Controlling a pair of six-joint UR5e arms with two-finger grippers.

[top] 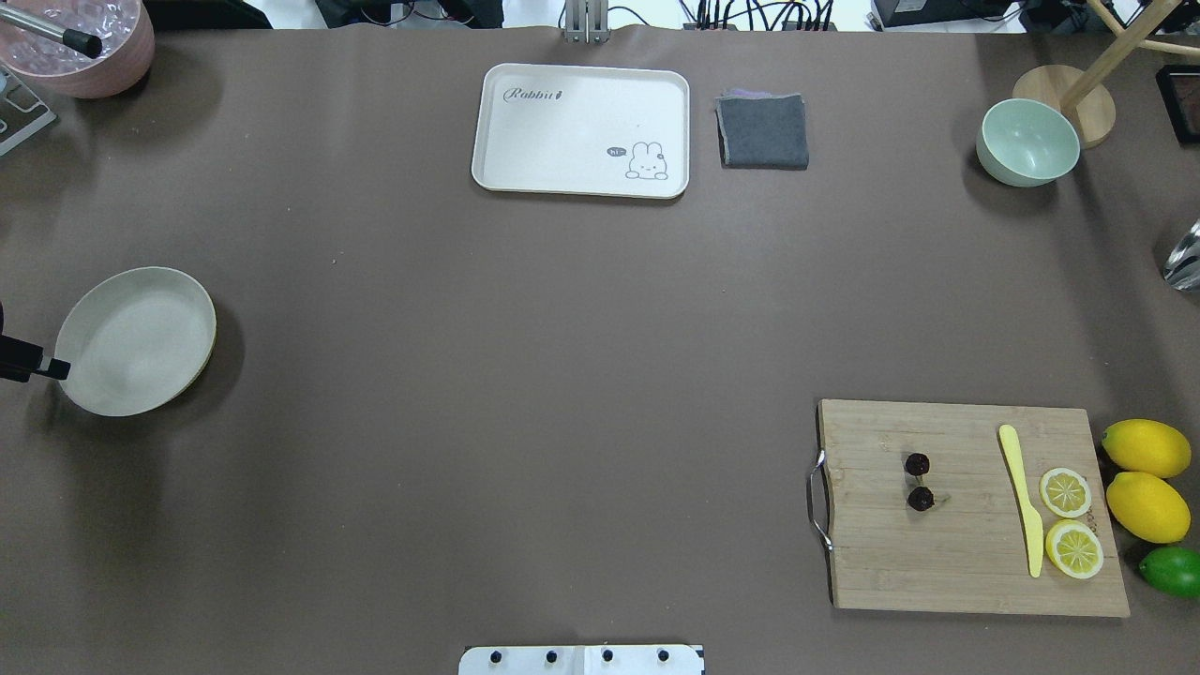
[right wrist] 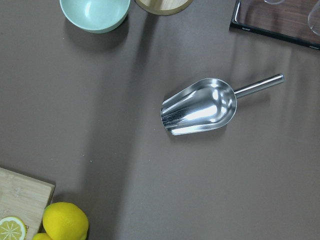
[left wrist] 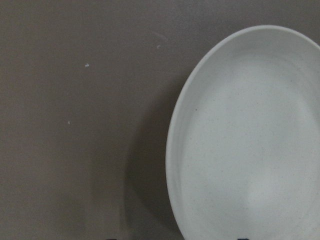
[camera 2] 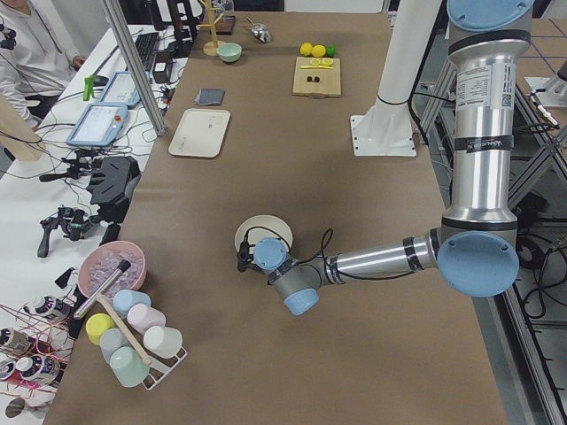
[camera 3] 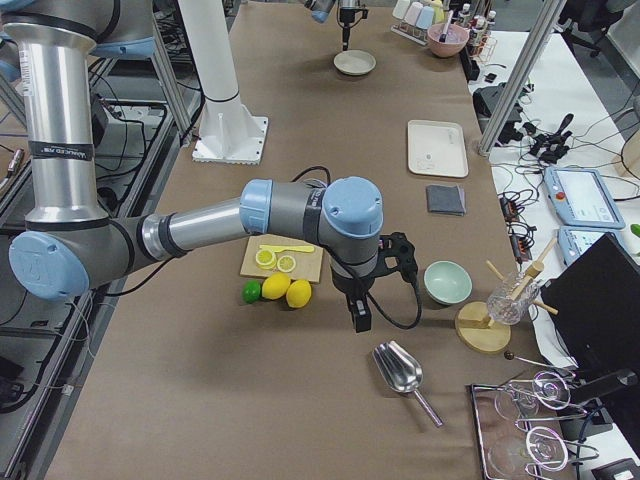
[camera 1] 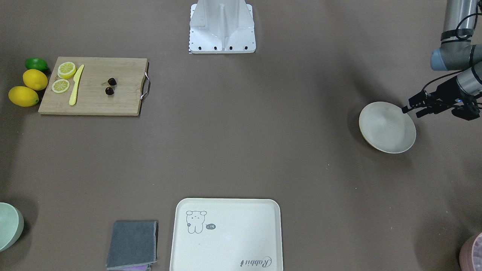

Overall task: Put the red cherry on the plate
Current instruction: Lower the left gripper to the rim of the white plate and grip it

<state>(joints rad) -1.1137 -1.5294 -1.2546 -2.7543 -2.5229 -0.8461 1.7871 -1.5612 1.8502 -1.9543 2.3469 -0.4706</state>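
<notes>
Cherry not yet picked, plate waiting at the other end of the table (top: 562, 375).

My left jaws stand open and grip nothing, tips at the outer rim of the plate (camera 1: 388, 130). My right jaws (shown only by the side camera) are open. They hang over bare table near the metal scoop (right wrist: 200, 107), beyond the lemons (top: 1146, 448). Two cherries lie on the wooden cutting board (top: 966, 562), between its handle and the yellow knife (top: 1022, 497), well apart from the plate. I judge the right jaws should come over the board, straddle one fruit or the stems, and lower slowly, clear of the knife.
</notes>
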